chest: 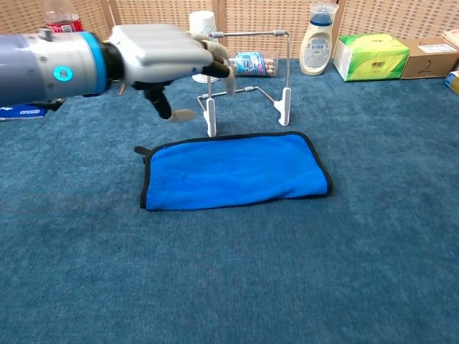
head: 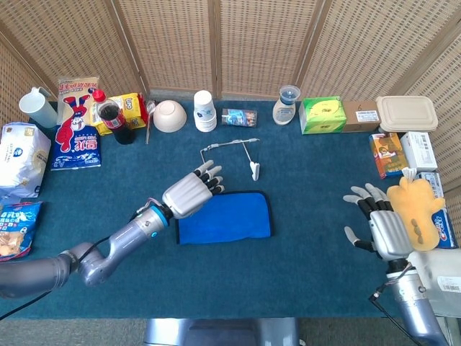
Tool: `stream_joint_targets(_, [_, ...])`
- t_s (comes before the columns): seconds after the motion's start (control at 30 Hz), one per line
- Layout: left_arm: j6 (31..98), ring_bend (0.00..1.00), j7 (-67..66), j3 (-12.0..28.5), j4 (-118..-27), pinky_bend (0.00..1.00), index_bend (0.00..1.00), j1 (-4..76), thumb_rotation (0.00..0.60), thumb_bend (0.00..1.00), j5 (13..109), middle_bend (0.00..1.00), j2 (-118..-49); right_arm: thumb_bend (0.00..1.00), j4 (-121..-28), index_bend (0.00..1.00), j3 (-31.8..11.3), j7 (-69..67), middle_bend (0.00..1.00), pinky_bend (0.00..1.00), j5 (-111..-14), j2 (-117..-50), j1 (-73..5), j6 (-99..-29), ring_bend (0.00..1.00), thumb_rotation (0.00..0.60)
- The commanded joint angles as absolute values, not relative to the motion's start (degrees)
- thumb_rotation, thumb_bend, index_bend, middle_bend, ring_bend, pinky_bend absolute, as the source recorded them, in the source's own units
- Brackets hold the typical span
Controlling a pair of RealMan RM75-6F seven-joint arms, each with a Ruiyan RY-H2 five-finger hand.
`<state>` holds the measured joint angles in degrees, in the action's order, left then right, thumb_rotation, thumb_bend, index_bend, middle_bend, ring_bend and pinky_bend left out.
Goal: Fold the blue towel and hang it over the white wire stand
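The left hand (head: 189, 193) has its fingers (chest: 224, 70) spread and holds nothing, hovering above the far left corner of the blue towel (head: 224, 217), close to the white wire stand (chest: 247, 92). The towel lies folded flat near the middle of the tabletop (head: 302, 173), just in front of the stand (not touching it). The right hand (head: 383, 223), fingers apart and empty, sits near the right edge beside a yellow plush toy (head: 415, 209).

My table (head: 310, 238) wears blue carpet; on it lie the folded blue towel (head: 225, 217), white wire stand (head: 230, 160) and 1 bowl (head: 169, 115).
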<state>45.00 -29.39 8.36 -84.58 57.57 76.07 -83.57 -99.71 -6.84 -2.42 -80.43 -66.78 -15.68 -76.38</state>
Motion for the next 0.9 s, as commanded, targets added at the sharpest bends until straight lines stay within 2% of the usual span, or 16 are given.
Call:
stream_joint_targets(0.03, [44.1,0.02,-30.5,8.6,-83.5,0.00,0.24,58.6,0.600,0.25,75.3,0.21,-84.6,0.33,-99.7,0.25,-6.9,-2.5,0.17,0.00,-80.4,-66.6,-15.5,-76.5,0.02,0.600])
stream_joint_targets(0.43, [40.9,0.01,-36.4,8.3,-79.2,0.00,0.24,61.8,0.600,0.25,70.4,0.21,-86.9,0.33,-99.8,0.25,-6.9,-3.6,0.17,0.00,-80.4,-65.7,-14.2,-77.6,0.02,0.600])
stream_joint_targets(0.9, [38.5,0.01,-41.8,6.0,-77.2,0.00,0.23,64.4,0.600,0.25,63.3,0.21,-87.6,0.33,-100.0,0.25,-7.1,-4.5,0.17,0.00,-80.1,-64.9,-13.1,-78.4,0.02,0.600])
